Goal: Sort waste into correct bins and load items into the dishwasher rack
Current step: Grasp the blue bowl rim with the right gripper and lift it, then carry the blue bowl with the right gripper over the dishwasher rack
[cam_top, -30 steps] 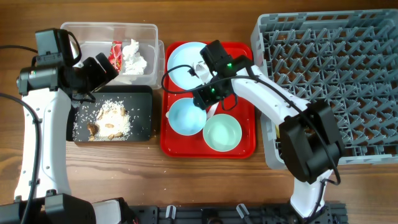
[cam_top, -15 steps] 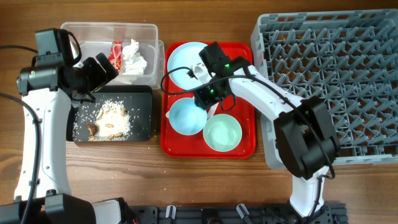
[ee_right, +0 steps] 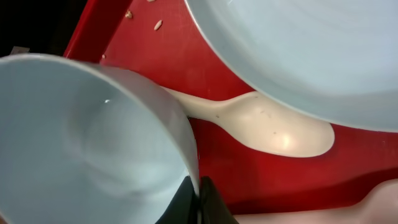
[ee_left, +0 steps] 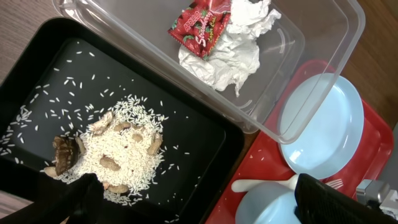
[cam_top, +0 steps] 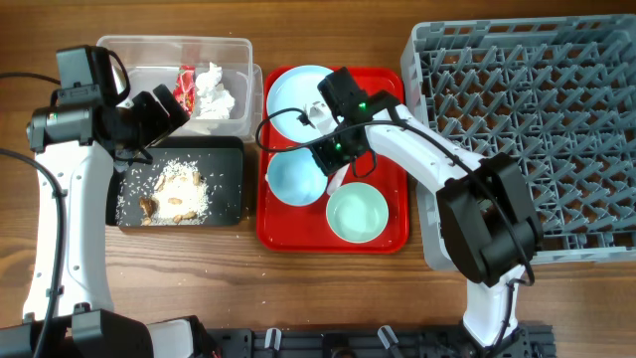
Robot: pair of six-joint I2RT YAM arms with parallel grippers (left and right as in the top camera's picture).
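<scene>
My right gripper (cam_top: 334,162) (ee_right: 198,200) is shut on the right rim of the light-blue bowl (cam_top: 294,177) (ee_right: 93,143), which stands tilted on the red serving tray (cam_top: 394,235). A white spoon (ee_right: 273,127) lies beside the bowl, partly under it. The light-blue plate (cam_top: 296,99) sits at the tray's back and the pale mint bowl (cam_top: 356,213) at its front. My left gripper (cam_top: 162,112) (ee_left: 205,208) hangs open above the black bin (cam_top: 227,164), which holds the food scraps (cam_top: 177,192). The red wrapper (cam_top: 186,84) and white tissue (cam_top: 214,89) lie in the clear bin (cam_top: 139,55).
The grey dishwasher rack (cam_top: 537,129) fills the right side, its left wall close to the serving tray. The two bins stand one behind the other at the left, touching the tray's left edge. Bare wooden table runs along the front.
My right gripper has closed on the light-blue bowl's rim, and the bowl has tipped and shifted slightly toward the plate. The left arm has not moved.
</scene>
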